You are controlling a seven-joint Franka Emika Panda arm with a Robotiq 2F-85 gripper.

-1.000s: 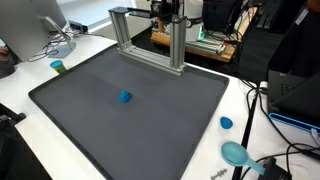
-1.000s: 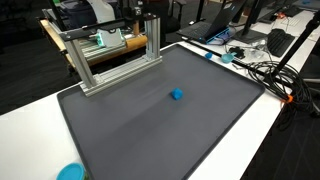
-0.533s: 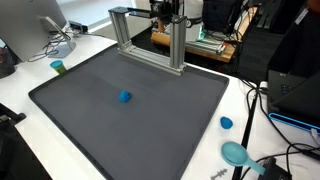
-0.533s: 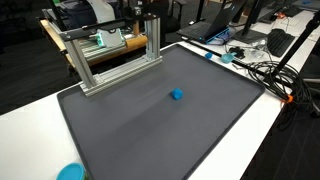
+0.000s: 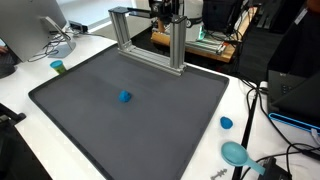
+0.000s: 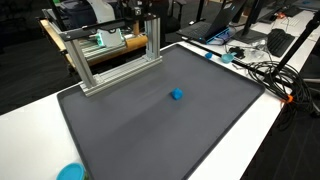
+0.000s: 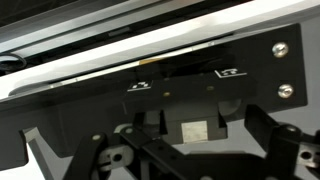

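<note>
White counter [image 5: 18, 92] with a big dark mat [image 5: 130, 125] on it, and an aluminium frame [image 5: 147, 38] standing at the mat's far edge. The pincer [image 5: 167, 9] is up by the frame's top bar, spread wide. 1 little blue block [image 5: 125, 97] sits mid-mat, well apart from the frame.

You have 1 block [image 5: 125, 96] on the mat [image 5: 150, 125], near its middle. The frame [image 5: 178, 45] stands at the mat's far edge.
</note>
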